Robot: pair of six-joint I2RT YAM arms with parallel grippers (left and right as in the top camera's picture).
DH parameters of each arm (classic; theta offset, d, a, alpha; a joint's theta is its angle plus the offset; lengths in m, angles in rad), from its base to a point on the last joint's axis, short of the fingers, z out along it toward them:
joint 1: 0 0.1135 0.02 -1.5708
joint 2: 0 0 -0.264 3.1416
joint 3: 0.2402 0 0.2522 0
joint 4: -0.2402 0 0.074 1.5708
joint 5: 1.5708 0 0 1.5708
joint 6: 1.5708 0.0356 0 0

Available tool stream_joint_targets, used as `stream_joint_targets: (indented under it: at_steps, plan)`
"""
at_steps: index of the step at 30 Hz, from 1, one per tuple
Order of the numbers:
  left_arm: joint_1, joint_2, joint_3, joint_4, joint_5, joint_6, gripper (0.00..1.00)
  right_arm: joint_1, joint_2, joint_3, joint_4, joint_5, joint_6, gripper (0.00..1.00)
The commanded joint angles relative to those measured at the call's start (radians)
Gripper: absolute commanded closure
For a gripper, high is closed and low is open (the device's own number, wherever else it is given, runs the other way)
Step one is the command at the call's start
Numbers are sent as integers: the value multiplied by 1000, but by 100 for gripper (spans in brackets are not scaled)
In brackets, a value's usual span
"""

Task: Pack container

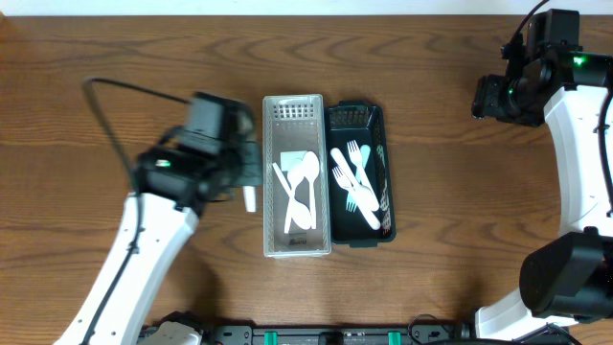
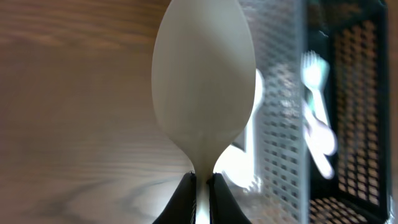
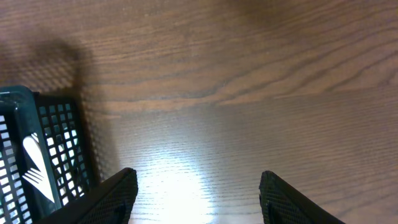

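White spoon (image 2: 204,81) pinched at its neck in left tool (image 2: 202,185), just left of white tray (image 1: 295,111) holding spoons (image 1: 305,187), dark tray (image 1: 351,117) of forks (image 1: 356,182) alongside, label (image 1: 297,247) on white tray unreadable, right tool (image 3: 198,193) wide, empty, above desk (image 1: 450,192)

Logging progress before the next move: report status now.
Left tool shut on spoon, beside pale basket. Right tool open, off to the side over table. Path to basket clear.
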Motion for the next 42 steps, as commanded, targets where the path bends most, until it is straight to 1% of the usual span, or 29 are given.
stream_joint_targets:
  at_steps: [1, 5, 10, 13, 15, 16, 17, 18, 19, 23, 26, 30, 31, 33, 34, 35, 38, 42]
  plan:
    - [-90, 63, 5, 28, -20, -39, 94, -2, 4, -6, 0, -4, -13, 34]
    - [-143, 175, 5, 65, -19, -39, 94, -2, 4, -6, 0, -4, -13, 34]
    - [-150, 308, 5, 87, -19, -38, 94, -2, 4, -6, -12, -4, -13, 32]
    - [-150, 343, 5, 106, -19, -30, 94, -2, 4, -6, -12, -4, -13, 30]
    - [-150, 347, 5, 121, -20, -26, 93, -2, 4, -6, -13, -4, -13, 27]
    - [-150, 346, 5, 130, -20, -26, 85, -2, 4, -6, -13, -4, -13, 24]
    - [-149, 346, 5, 138, -20, -19, 73, -2, 4, -6, -13, -4, -13, 22]
    - [-149, 346, 5, 143, -21, -16, 69, -2, 4, -6, -13, -4, -13, 20]
    - [-149, 346, 5, 147, -20, -11, 69, -2, 4, -6, -13, -4, -13, 19]
    - [-148, 344, 5, 148, -24, 6, 62, -2, 4, -6, -13, -4, -13, 18]
    - [-146, 323, 9, 146, -31, 34, 61, -2, 4, -6, -10, -4, -13, 19]
    - [-114, 240, 13, 145, -151, 34, 60, -2, 4, -6, 19, -4, -13, 17]
    - [-98, 215, 13, 145, -182, 34, 50, -2, 4, -6, 36, -4, -13, 16]
    - [-55, 166, 13, 151, -235, 44, 36, 2, 4, -6, 81, -4, -13, 10]
    - [-11, 134, 13, 162, -252, 65, 14, 7, 4, -6, 127, -3, -13, 2]
    - [15, 119, 13, 171, -253, 76, 2, 13, 4, -6, 164, -3, -13, 1]
    - [130, 87, 13, 215, -253, 121, 2, 39, 7, -6, 285, -2, -13, 1]
    - [262, 91, 12, 285, -253, 127, 2, 72, 12, -6, 428, 2, -14, 1]
